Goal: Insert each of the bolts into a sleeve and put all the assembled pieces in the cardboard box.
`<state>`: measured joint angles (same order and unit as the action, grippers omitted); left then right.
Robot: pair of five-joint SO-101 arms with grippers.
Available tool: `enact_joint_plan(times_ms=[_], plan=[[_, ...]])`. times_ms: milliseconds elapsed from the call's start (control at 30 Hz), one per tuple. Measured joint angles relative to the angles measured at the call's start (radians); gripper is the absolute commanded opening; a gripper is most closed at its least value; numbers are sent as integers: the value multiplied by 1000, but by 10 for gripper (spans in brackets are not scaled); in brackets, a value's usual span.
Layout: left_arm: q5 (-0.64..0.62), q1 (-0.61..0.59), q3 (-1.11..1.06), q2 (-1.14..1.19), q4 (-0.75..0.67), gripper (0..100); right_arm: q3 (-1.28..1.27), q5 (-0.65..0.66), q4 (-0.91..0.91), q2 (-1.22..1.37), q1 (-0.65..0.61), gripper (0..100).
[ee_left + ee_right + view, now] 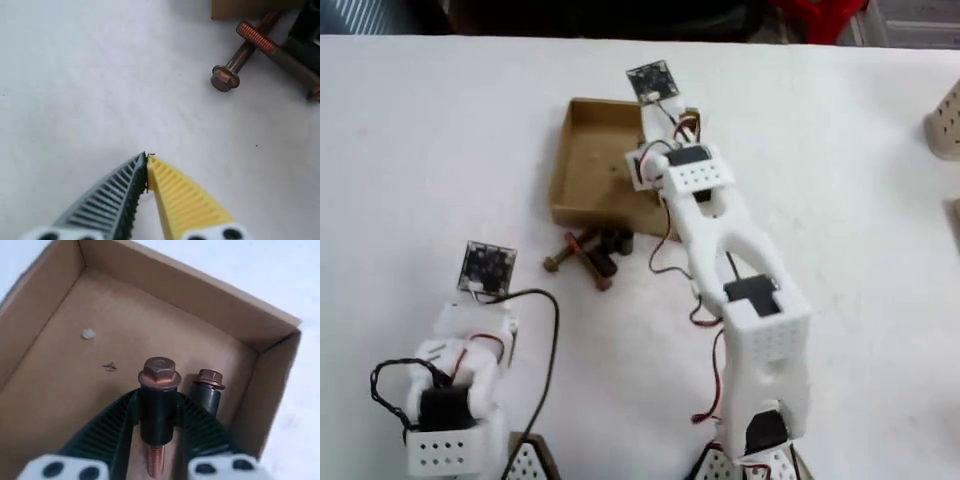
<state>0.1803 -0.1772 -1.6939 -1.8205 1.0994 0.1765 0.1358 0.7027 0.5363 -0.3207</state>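
White table (840, 150) is carrying a cardboard box (590, 150), with loose parts lying just outside its near wall. Right gripper (157, 402) is hanging over the box floor, jaws clamping a black sleeve (156, 417). A copper bolt (159, 374) is sitting through the sleeve, head toward the camera and thread tip poking out the far end. Second sleeved bolt (208, 387) is resting inside the box near a corner, just beside the held one. Left gripper (147, 161) is sitting over bare table, jaws pressed together, gripping nothing. Two bare bolts (235, 62) are lying crossed beside the box wall, next to black sleeves (617, 241).
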Motion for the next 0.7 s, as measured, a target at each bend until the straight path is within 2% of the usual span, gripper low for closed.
enact_joint_plan(times_ms=[167, 300, 500, 700], plan=[[0, 0, 0, 0, 0, 23, 135, 3, 94, 87, 0, 167], [0, 0, 0, 0, 0, 23, 187, 3, 137, 98, 0, 130], [0, 0, 0, 0, 0, 23, 206, 3, 250, 40, 0, 17], [0, -2, 0, 0, 0, 23, 180, 3, 390, -137, 0, 17]])
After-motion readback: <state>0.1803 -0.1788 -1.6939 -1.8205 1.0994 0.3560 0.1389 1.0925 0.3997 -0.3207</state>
